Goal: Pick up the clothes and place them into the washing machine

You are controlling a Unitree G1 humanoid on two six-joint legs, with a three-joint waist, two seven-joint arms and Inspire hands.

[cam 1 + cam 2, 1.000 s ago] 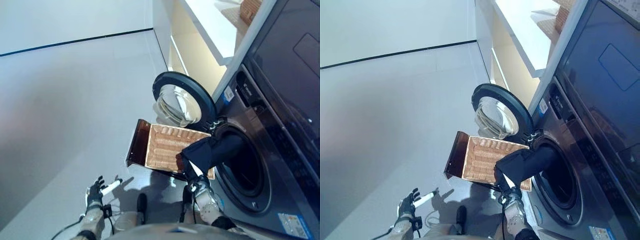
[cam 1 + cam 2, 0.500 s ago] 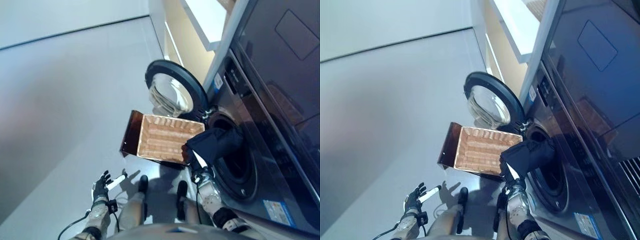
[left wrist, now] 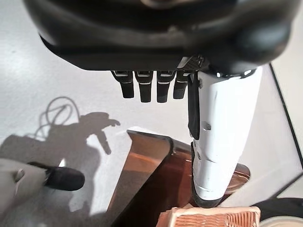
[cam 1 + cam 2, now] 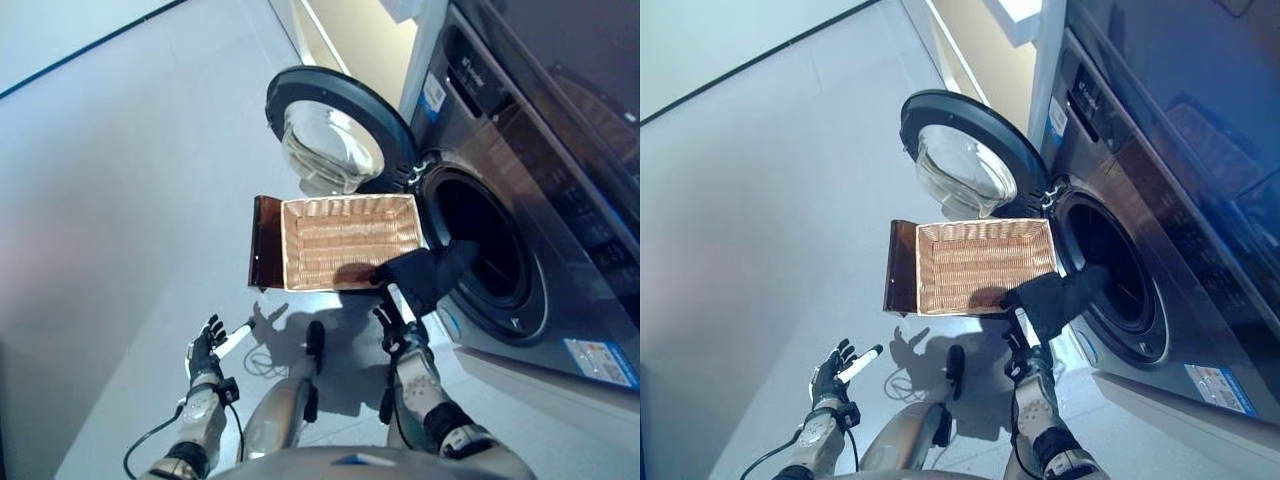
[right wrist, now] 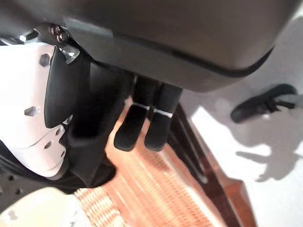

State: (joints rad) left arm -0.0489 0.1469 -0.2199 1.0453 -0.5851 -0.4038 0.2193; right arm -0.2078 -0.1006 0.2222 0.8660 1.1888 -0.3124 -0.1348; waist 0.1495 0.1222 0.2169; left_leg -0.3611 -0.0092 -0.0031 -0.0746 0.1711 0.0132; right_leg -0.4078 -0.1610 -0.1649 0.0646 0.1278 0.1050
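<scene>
My right hand (image 4: 402, 330) is shut on a dark garment (image 4: 425, 277), pinched between its white-covered thumb (image 5: 29, 127) and its fingers (image 5: 142, 126). The garment stretches from the hand up to the rim of the washing machine's drum opening (image 4: 482, 250), over the near right corner of the wicker basket (image 4: 345, 238). The basket's woven floor is bare and it rests on the dark brown box (image 4: 264, 256). My left hand (image 4: 207, 347) hangs open and empty low at the left, its fingers (image 3: 149, 87) straight.
The round machine door (image 4: 330, 128) stands open to the left of the drum, behind the basket. The grey machine front (image 4: 560, 290) runs along the right. Pale floor (image 4: 120, 220) lies to the left of the box.
The camera has swung, shifting the whole picture. My right hand still holds the dark garment at the drum's mouth. My left hand stays open at the left.
</scene>
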